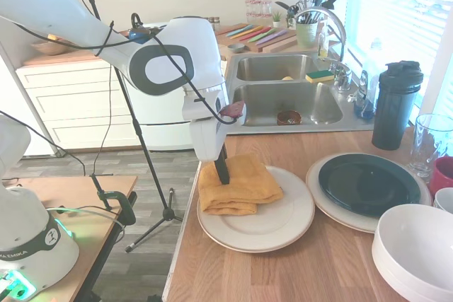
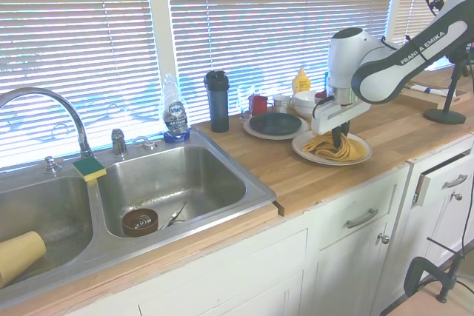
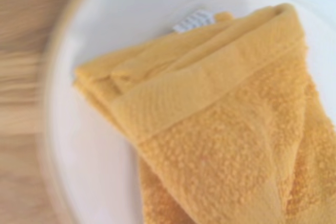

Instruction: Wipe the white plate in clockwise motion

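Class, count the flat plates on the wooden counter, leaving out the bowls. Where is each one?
3. The white plate lies under the yellow towel; beside it a cream plate carries a black plate. Others may be hidden.

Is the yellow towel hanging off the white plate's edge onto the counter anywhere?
Yes: in the first exterior view the folded yellow towel overhangs the white plate at its left rim, with the gripper pressing down on it.

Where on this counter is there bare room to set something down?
Bare wood lies between the sink and the white plate, and along the near edge in front of that plate. It is crowded behind: black plate, bowls, glass, shaker bottle.
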Controlling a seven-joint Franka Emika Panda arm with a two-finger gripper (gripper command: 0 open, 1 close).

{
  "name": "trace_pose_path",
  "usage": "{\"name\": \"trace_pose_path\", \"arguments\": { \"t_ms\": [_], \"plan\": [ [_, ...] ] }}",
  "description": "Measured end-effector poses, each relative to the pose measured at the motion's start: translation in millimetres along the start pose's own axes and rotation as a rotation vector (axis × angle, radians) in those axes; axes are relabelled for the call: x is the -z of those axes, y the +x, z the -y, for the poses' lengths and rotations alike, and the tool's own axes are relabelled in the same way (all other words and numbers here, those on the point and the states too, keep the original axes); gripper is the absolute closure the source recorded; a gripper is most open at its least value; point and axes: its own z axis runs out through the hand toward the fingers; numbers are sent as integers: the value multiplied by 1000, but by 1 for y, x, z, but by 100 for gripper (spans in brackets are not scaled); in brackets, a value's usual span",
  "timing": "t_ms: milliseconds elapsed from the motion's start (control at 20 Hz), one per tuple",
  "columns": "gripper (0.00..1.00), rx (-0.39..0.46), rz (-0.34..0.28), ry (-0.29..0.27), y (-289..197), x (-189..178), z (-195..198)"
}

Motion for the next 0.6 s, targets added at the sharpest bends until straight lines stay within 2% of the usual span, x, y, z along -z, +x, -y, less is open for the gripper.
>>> {"name": "trace_pose_path", "arguments": {
  "t_ms": [350, 600],
  "plan": [
    [100, -9, -6, 45, 0, -5, 29],
    [100, -39, -34, 65, 26, -24, 48]
  ]
}}
